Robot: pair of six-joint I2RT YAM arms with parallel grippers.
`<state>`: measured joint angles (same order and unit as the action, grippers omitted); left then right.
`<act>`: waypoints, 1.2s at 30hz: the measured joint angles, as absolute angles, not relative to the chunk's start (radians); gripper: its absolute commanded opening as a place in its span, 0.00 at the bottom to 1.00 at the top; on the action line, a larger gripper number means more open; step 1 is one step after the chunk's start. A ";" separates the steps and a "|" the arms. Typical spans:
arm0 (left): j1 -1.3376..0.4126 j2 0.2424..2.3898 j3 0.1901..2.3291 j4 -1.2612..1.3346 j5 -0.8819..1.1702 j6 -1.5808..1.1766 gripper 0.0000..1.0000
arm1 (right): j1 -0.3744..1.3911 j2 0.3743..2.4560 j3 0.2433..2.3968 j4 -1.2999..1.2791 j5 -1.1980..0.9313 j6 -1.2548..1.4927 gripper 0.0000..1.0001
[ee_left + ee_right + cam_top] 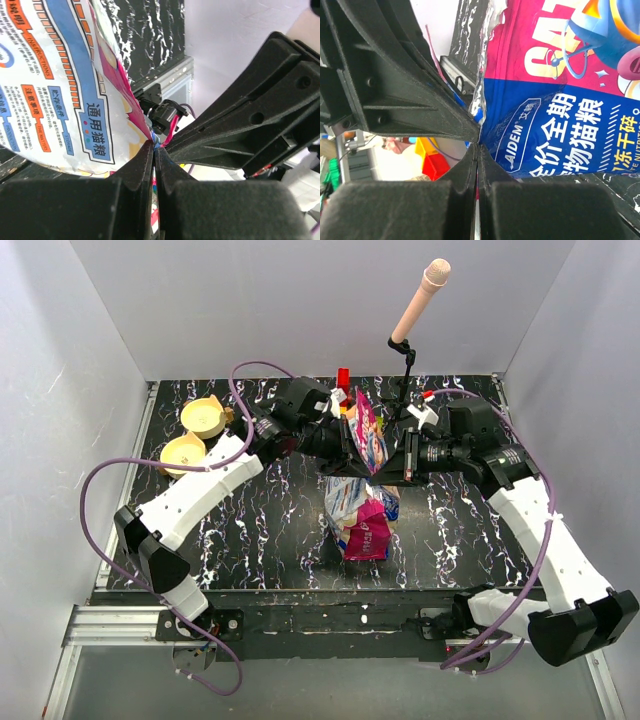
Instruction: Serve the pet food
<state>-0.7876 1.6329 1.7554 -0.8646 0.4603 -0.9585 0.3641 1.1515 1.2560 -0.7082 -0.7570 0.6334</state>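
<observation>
The pet food bag [362, 510] stands at the middle of the frame in the top view, its base on the black marbled bench [270, 530] and its upper end raised between the two arms. No kibble shows in any view; whatever is inside is hidden by the foil.

The left tool [347, 443] comes in from the left of the bag's top and the right tool [393, 458] from the right. Each is clamped on the bag's upper edge, fingers pressed together with only the thin foil between them.

The two tan bowls [205, 417] sit at the upper left of the bench, well apart from the bag, and I see nothing dark in them. So serving looks barely begun: the bag is gripped at its mouth, probably to pull it open, and the opening, carrying and pouring are all left to do.

The wrist views give what the top one cannot. The left wrist view shows the white printed back of the bag at upper left, pinched right at the fingertips, with the other tool's black body filling the right. The right wrist view shows the pink and blue front and a ragged silver lining [482, 75] along the edge, hinting the seal is parting, with bright toy blocks [430, 157] low on the left. Only the top view shows the bowls.
</observation>
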 measured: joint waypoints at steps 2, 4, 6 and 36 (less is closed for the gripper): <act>-0.793 1.640 1.794 -0.918 0.419 -0.953 0.00 | 0.387 1.146 1.273 -0.728 -0.707 0.631 0.01; -0.800 1.646 1.825 -0.973 0.382 -0.952 0.00 | 0.400 1.131 1.275 -0.736 -0.662 0.631 0.01; -0.801 1.645 1.843 -1.014 0.352 -0.953 0.00 | 0.406 1.106 1.268 -0.750 -0.603 0.631 0.01; -0.806 1.714 1.985 -1.144 0.320 -0.908 0.00 | 0.579 1.246 1.523 -0.929 -0.398 0.564 0.30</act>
<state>-0.8059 1.7138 1.9854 -1.1439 0.3199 -0.9085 0.5789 1.2461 1.5227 -0.9291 -0.3977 0.5640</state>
